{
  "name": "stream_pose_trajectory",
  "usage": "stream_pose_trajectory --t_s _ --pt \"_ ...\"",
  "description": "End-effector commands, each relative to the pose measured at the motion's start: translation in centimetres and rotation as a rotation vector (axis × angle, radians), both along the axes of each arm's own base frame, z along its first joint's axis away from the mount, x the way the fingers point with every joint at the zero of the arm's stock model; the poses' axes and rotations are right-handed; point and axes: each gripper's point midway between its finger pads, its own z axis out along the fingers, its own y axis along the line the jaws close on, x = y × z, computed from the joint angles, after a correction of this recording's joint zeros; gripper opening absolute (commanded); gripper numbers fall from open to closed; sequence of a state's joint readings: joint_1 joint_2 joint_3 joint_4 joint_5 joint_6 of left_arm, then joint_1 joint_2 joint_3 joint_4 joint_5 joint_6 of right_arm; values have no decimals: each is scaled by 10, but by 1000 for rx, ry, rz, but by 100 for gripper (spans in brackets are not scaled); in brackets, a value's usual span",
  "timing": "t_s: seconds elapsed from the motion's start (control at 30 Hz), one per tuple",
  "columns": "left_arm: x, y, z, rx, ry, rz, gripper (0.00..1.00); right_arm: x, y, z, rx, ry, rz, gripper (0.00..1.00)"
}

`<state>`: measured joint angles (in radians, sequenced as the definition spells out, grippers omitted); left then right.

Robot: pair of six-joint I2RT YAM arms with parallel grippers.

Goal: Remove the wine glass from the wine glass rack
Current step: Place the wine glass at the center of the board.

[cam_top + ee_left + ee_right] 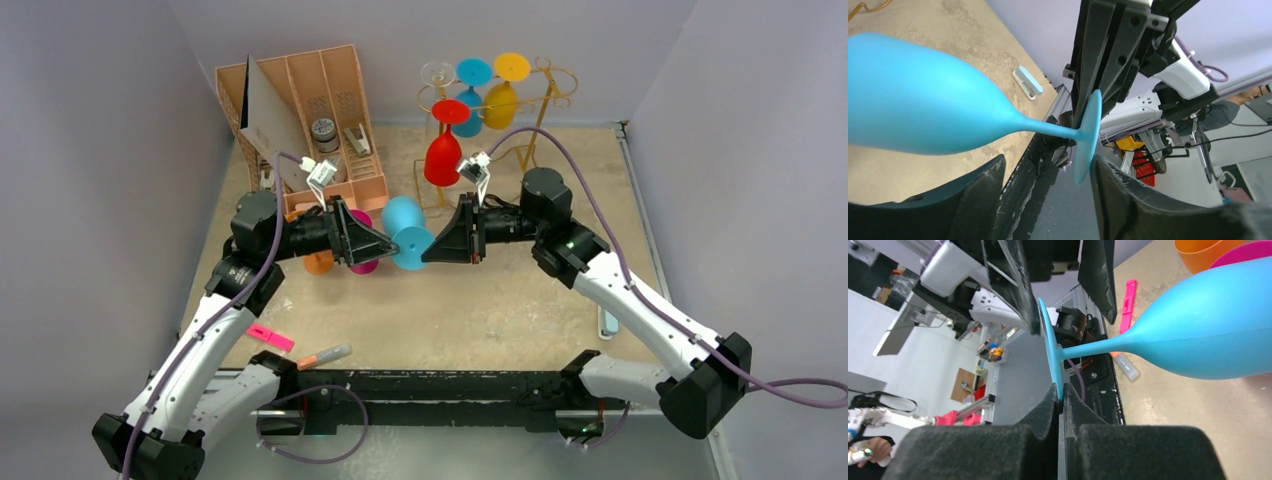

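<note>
Foam-padded right gripper (1062,399) tight on thin round foot of matte turquoise wine glass (1198,335) (left gripper (1047,167) agape)

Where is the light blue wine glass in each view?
Top external: glass at centre, turned sideways.
Left wrist: glass with its bowl filling the left, foot at centre.
Right wrist: glass with its bowl at right, foot left of centre.
Shared landmark: right gripper pinching the foot's rim, seen in all three.
</note>
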<state>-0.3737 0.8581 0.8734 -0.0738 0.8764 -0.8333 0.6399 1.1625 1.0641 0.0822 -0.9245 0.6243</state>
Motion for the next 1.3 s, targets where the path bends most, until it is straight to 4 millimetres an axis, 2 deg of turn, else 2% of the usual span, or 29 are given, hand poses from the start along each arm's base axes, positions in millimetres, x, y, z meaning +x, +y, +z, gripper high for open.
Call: stream_pose_trajectory --t_s 0.0,0.07,0.2,0.5,0.67,0.73,0.83,1.03,1.13,1.27 --pt "1 7 13 46 -45 49 66 -2 -2 0 55 -179 18 0" --pt "1 9 15 55 -52 71 72 -5 -4 -7 53 -228 34 0" --pt "4 12 20 62 -65 100 77 -11 -10 -24 18 -325 69 0" --pt "7 14 18 110 -55 112 78 -26 -25 -58 8 -568 144 0" --pt "10 18 12 146 -47 137 78 -43 -33 -74 61 -749 254 0" --pt "11 18 8 154 -32 139 78 -53 -34 -76 121 -785 299 0" --pt "12 17 9 153 -30 139 78 -48 -28 -72 185 -826 259 0" --pt "12 24 8 219 -43 163 78 -58 -26 -70 246 -775 331 0" --pt "12 32 2 284 -26 184 78 -64 -29 -70 270 -774 338 0" --pt "9 35 5 301 -23 191 87 -71 -33 -69 290 -799 361 0"
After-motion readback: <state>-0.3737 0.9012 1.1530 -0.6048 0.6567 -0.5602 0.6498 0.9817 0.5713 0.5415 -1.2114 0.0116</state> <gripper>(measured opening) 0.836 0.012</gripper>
